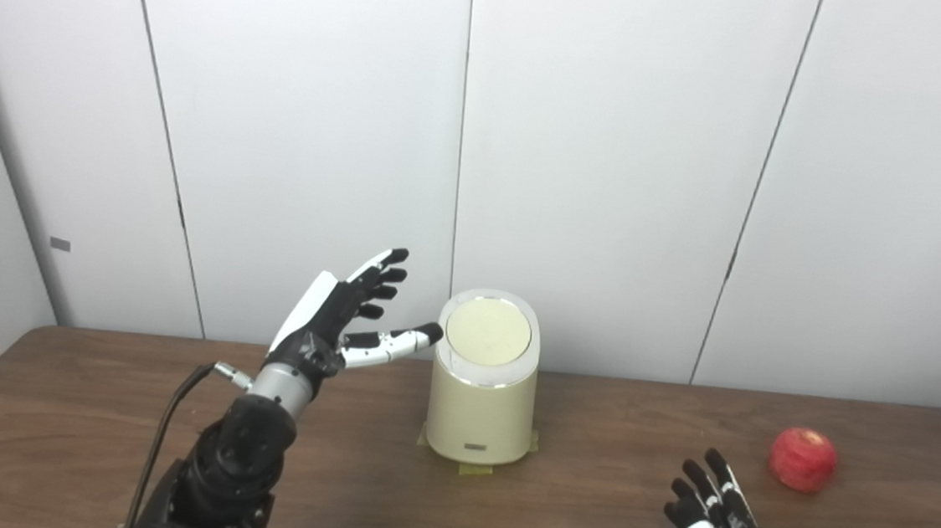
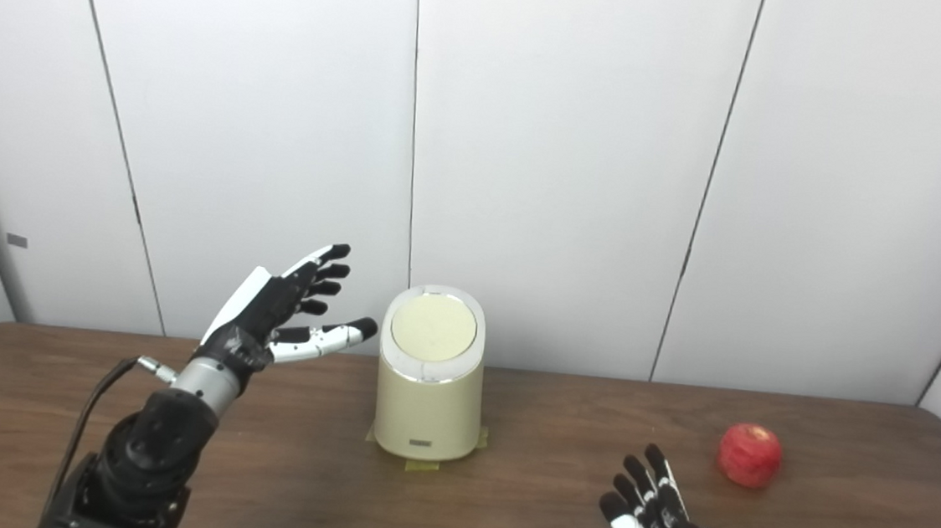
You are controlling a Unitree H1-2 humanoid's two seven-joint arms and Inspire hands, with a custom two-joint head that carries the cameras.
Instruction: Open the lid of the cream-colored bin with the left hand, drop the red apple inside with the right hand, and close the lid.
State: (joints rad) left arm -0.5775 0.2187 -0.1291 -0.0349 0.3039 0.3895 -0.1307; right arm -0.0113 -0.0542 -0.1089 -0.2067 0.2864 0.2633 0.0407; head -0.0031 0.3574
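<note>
Now the left hand (image 1: pixel 341 312) hovers spread wide at the bin's (image 1: pixel 482 399) nine o'clock, lid (image 1: pixel 488 330) unopened, needing a press, while the empty right hand (image 1: pixel 715 518) waits, apple (image 1: pixel 802 460) at its two o'clock.

Parts cut off, hidden or unreadable.
The right hand (image 1: pixel 723 523) runs off the bottom edge, its wrist and arm unseen. The left arm (image 1: pixel 210 478) is cropped at the bottom edge too. The table (image 1: pixel 73 401) runs past three edges. The bin (image 1: pixel 480 407) hides its own inside; its small front label (image 1: pixel 475 446) is too small to read.
</note>
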